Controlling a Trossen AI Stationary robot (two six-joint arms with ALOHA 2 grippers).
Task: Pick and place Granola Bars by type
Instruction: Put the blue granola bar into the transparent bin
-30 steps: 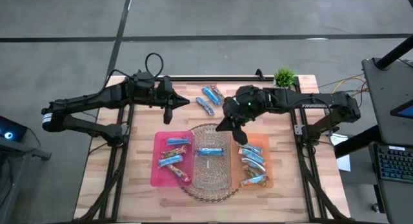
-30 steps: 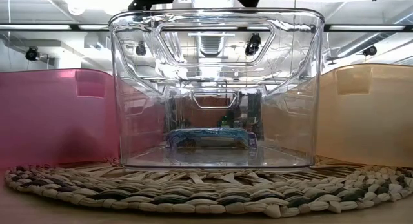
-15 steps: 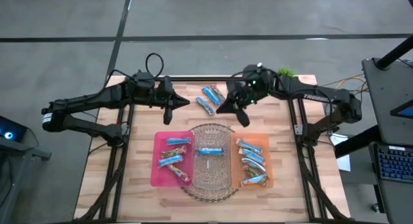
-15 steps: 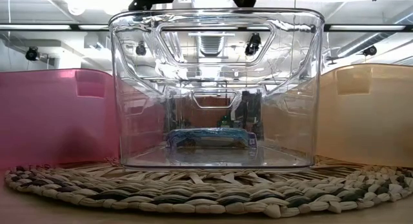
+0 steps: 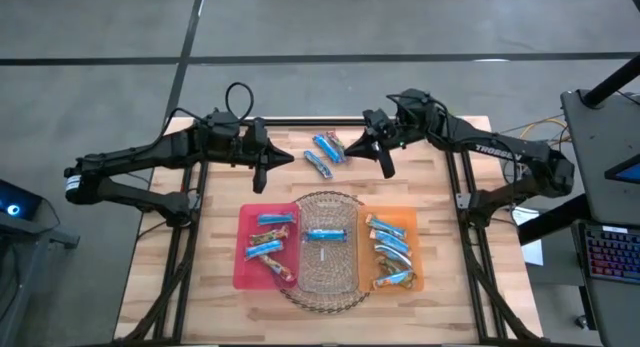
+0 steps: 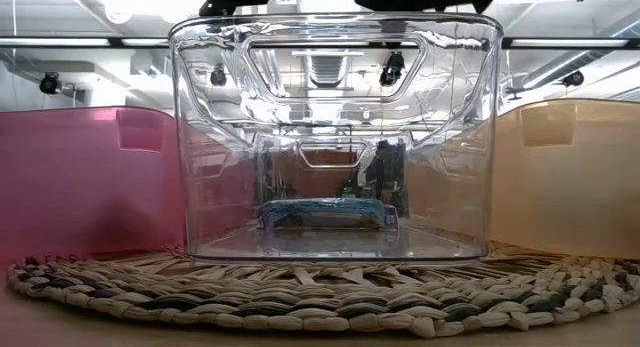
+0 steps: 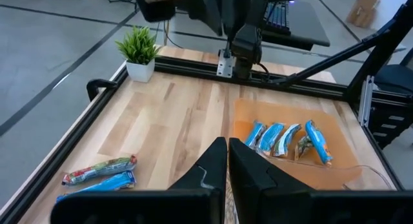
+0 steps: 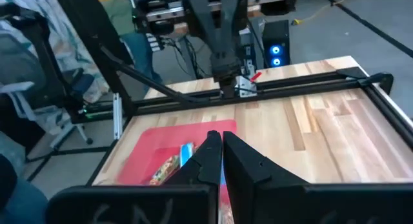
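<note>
— Hovering over the back of the table, the right gripper has its fingers pinched together with nothing between them, close to the last loose bars.

— And the left gripper?

— Clenched too, empty, parked on the other side of that same little pile. From the left wrist view you can see two of those bars lying side by side on bare wood, one blue, one tan with green.

— So where has everything else ended up?

— Sorted into three bins along the front. The pink bin on the left holds a few mixed-looking wrappers, the clear bin in the middle sits on a woven mat with a single blue bar in it, and the orange bin on the right carries a row of mostly blue ones.

— Why the loose pile between the arms?

— My guess: either arm can reach it from there. The plant stands off in the corner, out of the way.
</note>
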